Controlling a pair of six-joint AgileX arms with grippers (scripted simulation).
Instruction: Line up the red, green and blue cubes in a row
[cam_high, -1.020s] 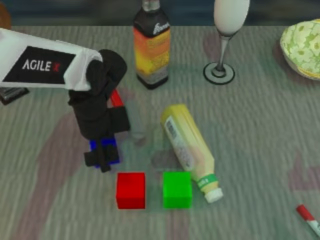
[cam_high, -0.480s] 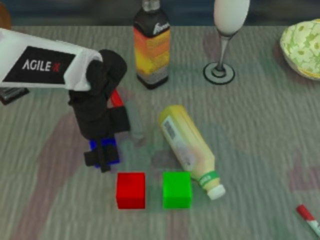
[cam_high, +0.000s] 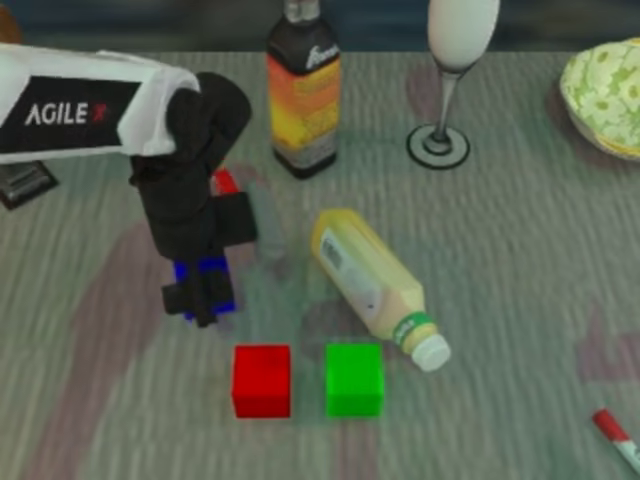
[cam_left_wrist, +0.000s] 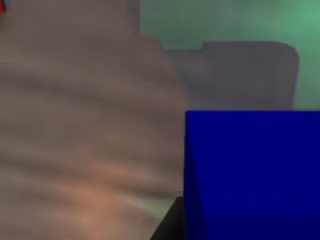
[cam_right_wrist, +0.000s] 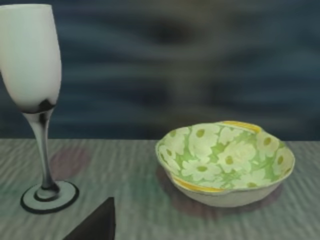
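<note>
The blue cube (cam_high: 188, 272) hangs between the black fingers of my left gripper (cam_high: 203, 298), which is shut on it, at the table's left-middle. In the left wrist view the blue cube (cam_left_wrist: 250, 170) fills the lower corner, with the table some way beneath it. The red cube (cam_high: 262, 380) and the green cube (cam_high: 354, 378) sit side by side near the front edge, a small gap between them. The held cube is behind and to the left of the red one. My right arm is out of the top view.
A yellow squeeze bottle (cam_high: 370, 283) lies on its side just behind the green cube. A dark sauce bottle (cam_high: 303, 95), a wine glass (cam_high: 445, 90) and a flowered bowl (cam_high: 605, 95) stand at the back. A red-and-white stick (cam_high: 620, 436) lies front right, a thin red bar (cam_high: 226, 183) under my left arm.
My left gripper has moved slightly back and left, carrying the blue cube. The yellow bottle has swung, its cap end now farther from the front edge.
</note>
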